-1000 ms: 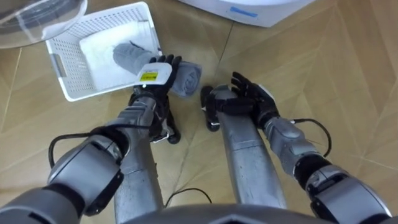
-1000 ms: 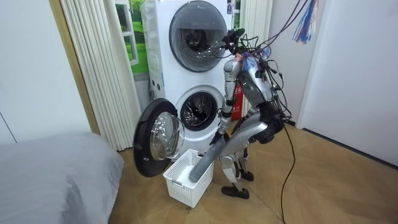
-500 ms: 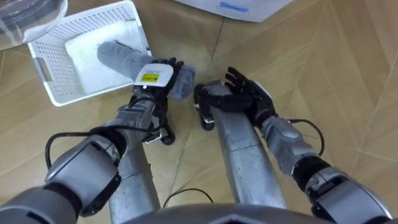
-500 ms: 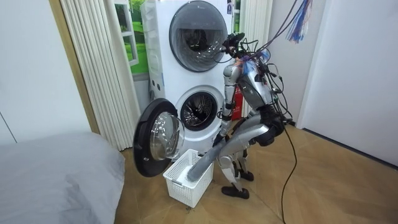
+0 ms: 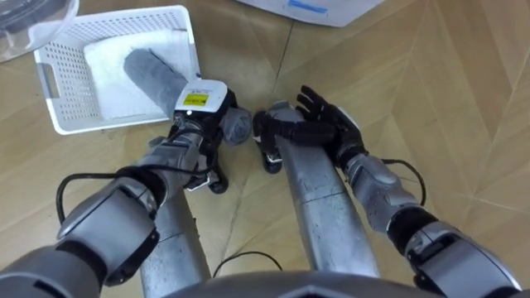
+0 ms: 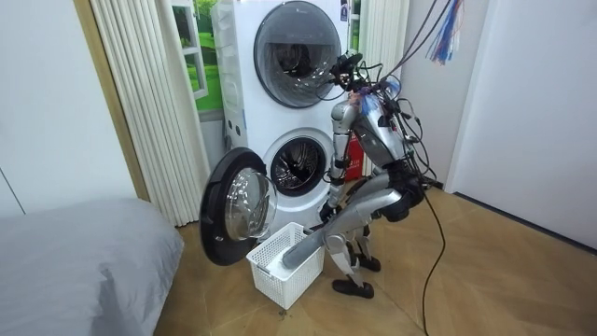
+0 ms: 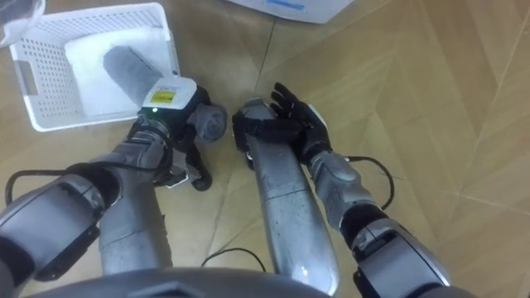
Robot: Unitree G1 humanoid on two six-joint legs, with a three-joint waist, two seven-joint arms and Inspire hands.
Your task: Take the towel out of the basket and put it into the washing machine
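Observation:
A rolled grey towel (image 5: 153,73) lies slanted over the near rim of a white plastic basket (image 5: 51,91), its end (image 5: 236,126) hanging out over the wooden floor. My left hand (image 5: 201,101) sits on top of that outer end, its fingers curled down round the roll. My right hand (image 5: 325,126) hovers open with spread fingers just right of the towel's end, apart from it. In the room view I stand bent forward in front of the lower washing machine (image 6: 300,166), whose round door (image 6: 233,213) is swung open, with the basket (image 6: 280,273) at my feet.
The basket's white bottom shows under the grey roll. The glass door's edge (image 5: 25,12) shows at the top left and the machine's white base (image 5: 327,8) at the top. A bed (image 6: 84,261) stands at the room view's left.
My left hand's fingers, straight over the towel's end a second ago, have curled round it. The right hand stays open. The eye view has shifted a little.

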